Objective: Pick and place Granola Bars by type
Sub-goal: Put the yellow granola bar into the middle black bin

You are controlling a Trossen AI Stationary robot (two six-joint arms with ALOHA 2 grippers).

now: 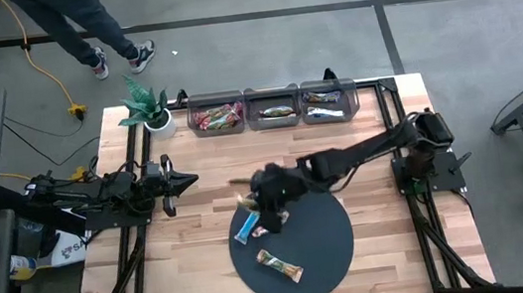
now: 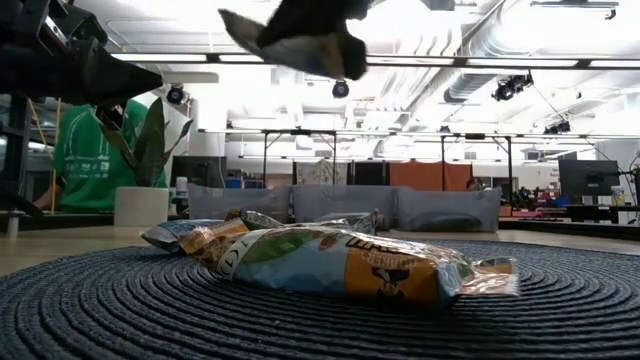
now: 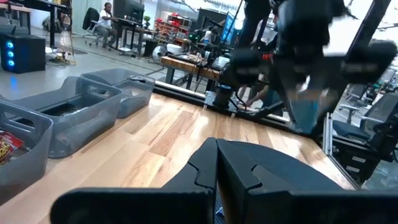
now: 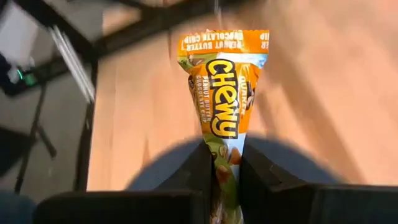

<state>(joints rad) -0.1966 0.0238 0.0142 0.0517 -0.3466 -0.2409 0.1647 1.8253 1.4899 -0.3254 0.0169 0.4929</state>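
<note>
Right end effector (image 4: 222,163) clamped on an orange granola bar (image 4: 224,93), lifted over the dark round mat (image 1: 329,248); left end effector (image 1: 178,183) closed, waiting at surface's left side.

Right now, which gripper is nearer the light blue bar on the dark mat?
Right. The right gripper hangs just above the light blue bar, holding another bar. The left gripper waits off the mat.
</note>
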